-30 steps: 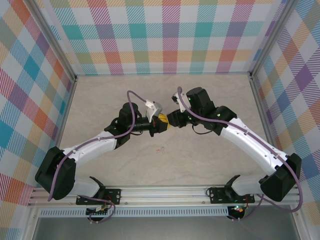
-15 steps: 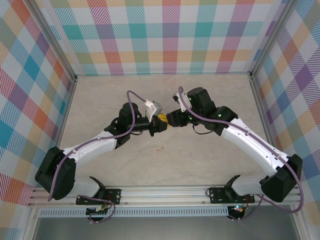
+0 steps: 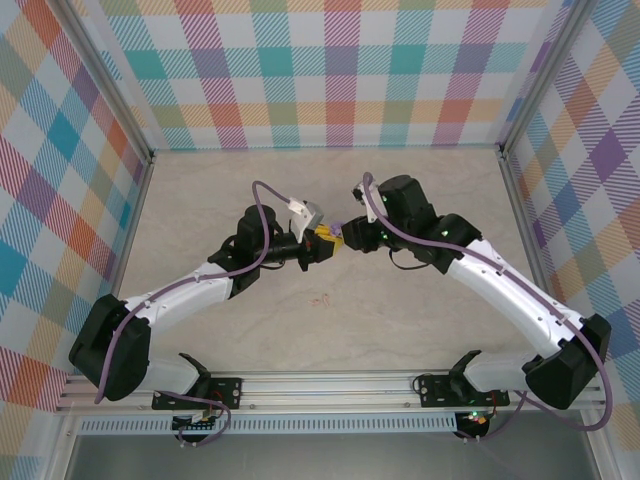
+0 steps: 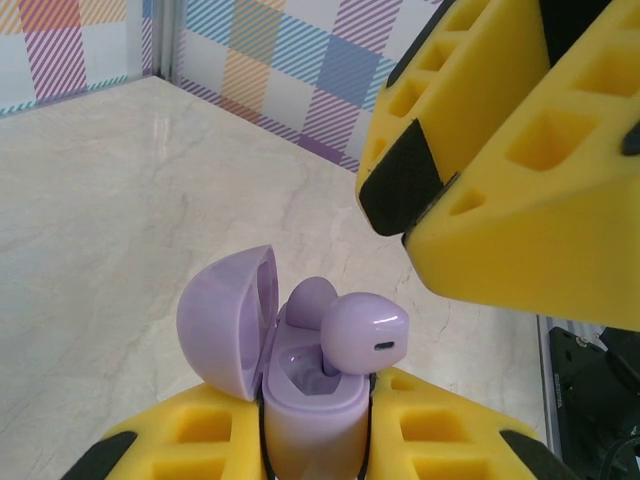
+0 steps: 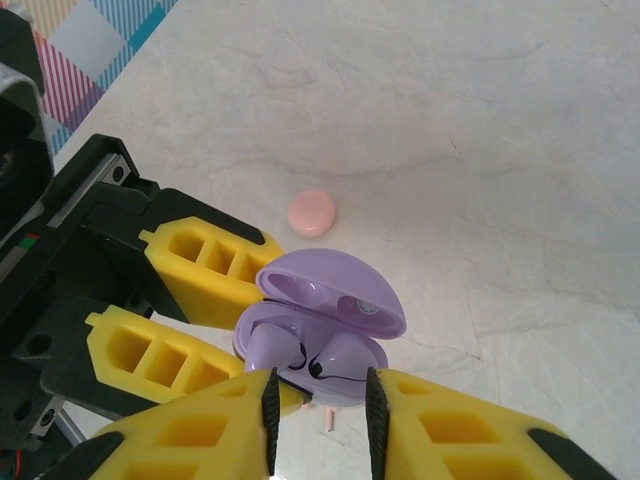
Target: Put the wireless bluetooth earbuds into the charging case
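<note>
The left pincer (image 4: 318, 428) is clamped on the lower body of the lilac charging case (image 4: 310, 395), one yellow finger on each side, holding it upright above the bench (image 5: 480, 150). The case's lid (image 4: 225, 320) stands swung open to one side. One lilac earbud (image 4: 365, 333) sits at the mouth of the case's nearer well, standing proud of the rim rather than sunk fully in. A second lilac earbud (image 4: 312, 298) shows in the well behind it, lower and close against the open lid.

The right pincer (image 5: 318, 385) faces the case from the opposite side, with its tips just beside the case's open top. Its jaws are narrow, with a slim gap between the black pads and nothing held in it. From the left wrist it hangs just above the proud earbud, apart from it.

Below and beyond the case, a small pale pink rounded piece (image 5: 311, 213) lies on the bench; whether it is an earbud I cannot tell.
</note>
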